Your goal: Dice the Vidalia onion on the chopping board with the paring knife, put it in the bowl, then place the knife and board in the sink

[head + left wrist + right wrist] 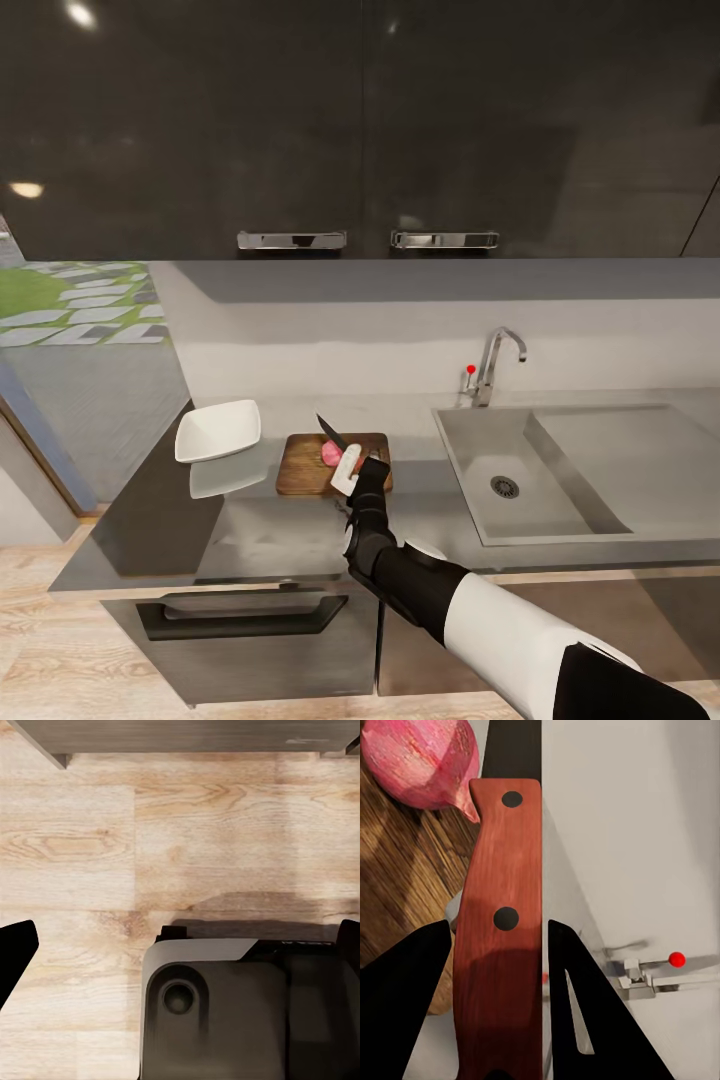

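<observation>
Jaws of our right gripper (495,997) clamp one red-handled paring knife (499,915) beside one pinkish-red onion (420,761); left gripper is open and empty.

Dark glossy upper cabinets (360,120) hang across the top, with two chrome handles (292,240) side by side at their lower edge. Below them runs a pale grey backsplash wall (400,340). Left of the cabinets lies green grass with grey stepping stones, outside. Light wooden floor (150,847) spreads beneath.
</observation>
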Controlling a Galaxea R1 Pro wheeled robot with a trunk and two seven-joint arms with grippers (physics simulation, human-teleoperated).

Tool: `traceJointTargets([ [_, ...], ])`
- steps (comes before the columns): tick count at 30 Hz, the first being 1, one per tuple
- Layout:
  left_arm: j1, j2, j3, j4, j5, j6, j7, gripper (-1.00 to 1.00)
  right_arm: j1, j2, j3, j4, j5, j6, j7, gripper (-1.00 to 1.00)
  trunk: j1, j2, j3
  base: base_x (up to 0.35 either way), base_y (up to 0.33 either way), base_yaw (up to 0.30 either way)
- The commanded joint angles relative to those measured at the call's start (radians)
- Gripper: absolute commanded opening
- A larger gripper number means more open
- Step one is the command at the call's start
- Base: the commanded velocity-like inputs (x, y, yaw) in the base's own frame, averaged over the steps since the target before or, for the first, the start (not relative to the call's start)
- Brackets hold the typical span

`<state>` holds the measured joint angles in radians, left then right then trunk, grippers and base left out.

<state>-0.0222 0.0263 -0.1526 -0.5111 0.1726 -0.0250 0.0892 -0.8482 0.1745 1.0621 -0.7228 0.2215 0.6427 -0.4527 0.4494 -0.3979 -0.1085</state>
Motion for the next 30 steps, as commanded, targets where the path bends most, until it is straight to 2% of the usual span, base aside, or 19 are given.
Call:
traceJointTargets([
  [1, 0.0, 0.001, -0.009, 0.0, 0.01, -0.003, 0.007, 1.0, -0.002, 0.0, 0.004, 0.0, 0.002, 0.006, -0.003, -1.0, 0.001, -0.002, -0.002, 0.0, 0.0, 0.0],
  [15, 0.0, 0.001, -0.008, 0.0, 0.01, -0.003, 0.007, 1.0, -0.002, 0.0, 0.004, 0.0, 0.002, 0.006, -0.003, -1.0, 0.001, -0.002, -0.002, 0.004, 0.0, 0.0],
  [25, 0.0, 0.001, -0.008, 0.0, 0.01, -0.003, 0.007, 1.0, -0.001, 0.0, 0.004, 0.0, 0.002, 0.006, -0.001, -1.0, 0.001, -0.002, -0.002, 0.155, 0.0, 0.0],
  [30, -0.001, 0.001, -0.008, 0.0, 0.01, -0.003, 0.007, 1.0, 0.006, 0.0, 0.004, 0.0, 0.002, 0.007, 0.055, -1.0, 0.001, -0.002, -0.002, 0.018, 0.0, 0.0],
])
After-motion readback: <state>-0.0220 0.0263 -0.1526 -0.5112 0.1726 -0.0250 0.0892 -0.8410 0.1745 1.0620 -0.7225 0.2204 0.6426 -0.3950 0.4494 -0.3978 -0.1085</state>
